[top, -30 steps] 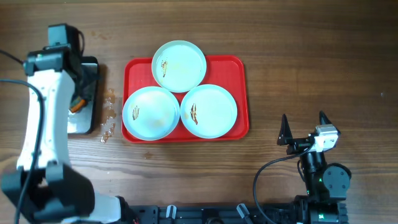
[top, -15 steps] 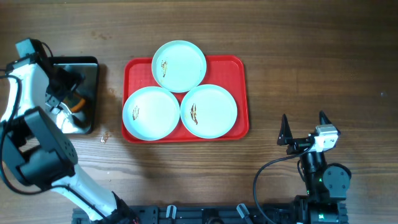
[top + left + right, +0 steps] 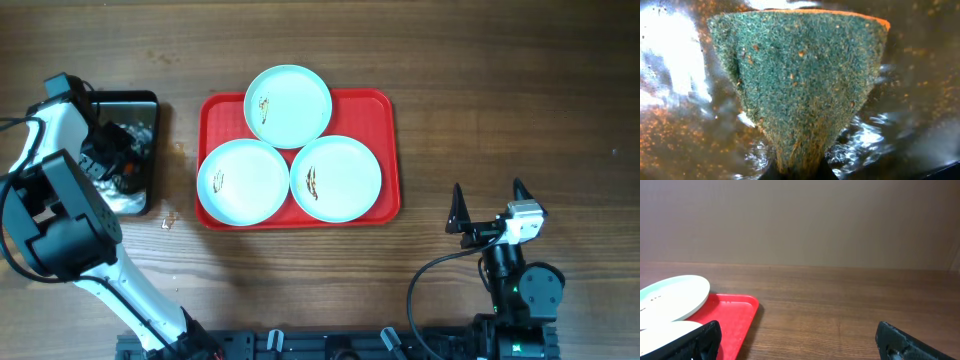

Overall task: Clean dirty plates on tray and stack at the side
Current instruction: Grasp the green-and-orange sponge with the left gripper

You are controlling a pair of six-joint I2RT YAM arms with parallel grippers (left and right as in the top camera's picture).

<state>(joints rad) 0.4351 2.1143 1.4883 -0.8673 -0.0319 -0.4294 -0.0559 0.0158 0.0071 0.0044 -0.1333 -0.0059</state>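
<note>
Three round pale mint-white plates (image 3: pixel 288 106) with small brown smears lie on the large red plastic tray (image 3: pixel 388 120), in the middle of the wooden counter (image 3: pixel 500 80). The left end effector (image 3: pixel 797 172) pinches a green scouring sponge (image 3: pixel 800 75) inside the wet black metal pan (image 3: pixel 148 100). The right end effector (image 3: pixel 488 197) is spread, well apart from the tray.

a crumb-flecked green sponge (image 3: pixel 800 90) over a wet black pan (image 3: pixel 147 108) on the wooden table (image 3: pixel 500 100).
</note>
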